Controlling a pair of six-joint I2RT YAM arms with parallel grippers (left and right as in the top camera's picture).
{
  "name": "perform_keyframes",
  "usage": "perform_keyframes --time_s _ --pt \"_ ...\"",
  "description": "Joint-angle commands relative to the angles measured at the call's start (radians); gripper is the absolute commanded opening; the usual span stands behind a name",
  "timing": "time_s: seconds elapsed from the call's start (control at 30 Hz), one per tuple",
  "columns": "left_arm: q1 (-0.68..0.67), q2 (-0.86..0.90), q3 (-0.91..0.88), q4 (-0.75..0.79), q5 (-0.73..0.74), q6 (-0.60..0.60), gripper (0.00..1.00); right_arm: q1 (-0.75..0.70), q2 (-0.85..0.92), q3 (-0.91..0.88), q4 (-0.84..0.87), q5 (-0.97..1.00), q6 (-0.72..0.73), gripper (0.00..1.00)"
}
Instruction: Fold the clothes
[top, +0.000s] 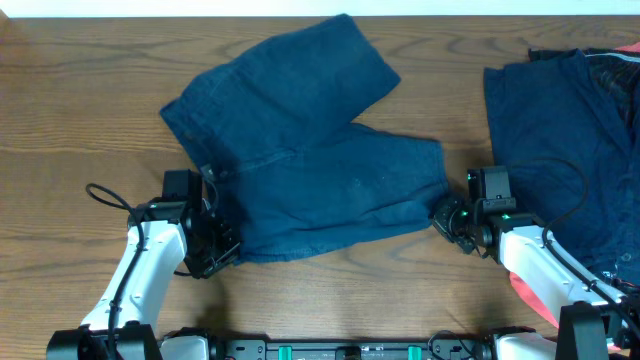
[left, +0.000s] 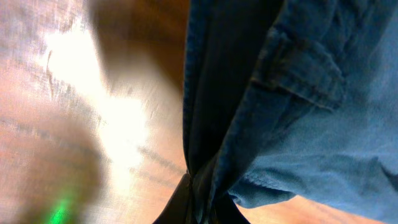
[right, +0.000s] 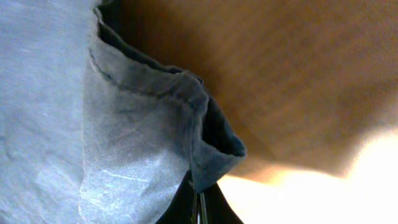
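Observation:
The navy shorts (top: 310, 160) lie spread on the wooden table, one leg pointing to the back, the other to the right. My left gripper (top: 222, 248) is shut on the shorts' waistband corner at the front left; the pinched cloth (left: 205, 155) shows in the left wrist view above the jaws (left: 198, 202). My right gripper (top: 443, 215) is shut on the hem corner of the right leg; the hem (right: 199, 124) shows in the right wrist view above the jaws (right: 198, 205). More navy clothes (top: 560, 130) lie at the right.
A dark striped piece (top: 615, 75) lies at the far right edge, on the navy pile. A coral-red piece (top: 530, 295) shows under my right arm. Bare wooden table (top: 80, 100) lies to the left and in front of the shorts.

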Motion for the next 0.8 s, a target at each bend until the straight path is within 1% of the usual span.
perform_keyframes --time_s 0.0,0.07,0.13,0.23,0.4,0.53,0.6,0.67,0.77 --pt "0.004 -0.021 0.009 -0.041 0.055 0.096 0.06 0.003 -0.032 0.044 -0.014 0.038 -0.146 0.01" --pt "0.004 -0.046 0.011 -0.082 0.113 0.126 0.06 -0.010 -0.071 0.093 -0.069 0.039 -0.196 0.01" --pt "-0.008 -0.088 0.011 -0.127 0.162 0.152 0.06 -0.036 -0.119 0.166 -0.161 0.058 -0.225 0.01" --pt "-0.047 -0.162 0.011 -0.188 0.168 0.155 0.06 -0.081 -0.185 0.276 -0.290 0.100 -0.262 0.01" --pt "-0.162 -0.330 0.011 -0.274 0.177 0.145 0.06 -0.152 -0.268 0.455 -0.446 0.110 -0.369 0.01" --pt "-0.269 -0.473 0.011 -0.340 0.198 0.094 0.06 -0.160 -0.276 0.586 -0.512 0.109 -0.488 0.01" --pt "-0.305 -0.547 0.011 -0.343 0.197 0.082 0.06 -0.146 -0.267 0.641 -0.514 0.106 -0.547 0.01" --pt "-0.312 -0.611 0.012 -0.313 0.182 0.056 0.06 -0.120 -0.246 0.692 -0.499 0.106 -0.600 0.01" --pt "-0.310 -0.696 0.018 -0.205 0.132 -0.044 0.06 -0.063 -0.173 0.779 -0.465 0.108 -0.664 0.01"
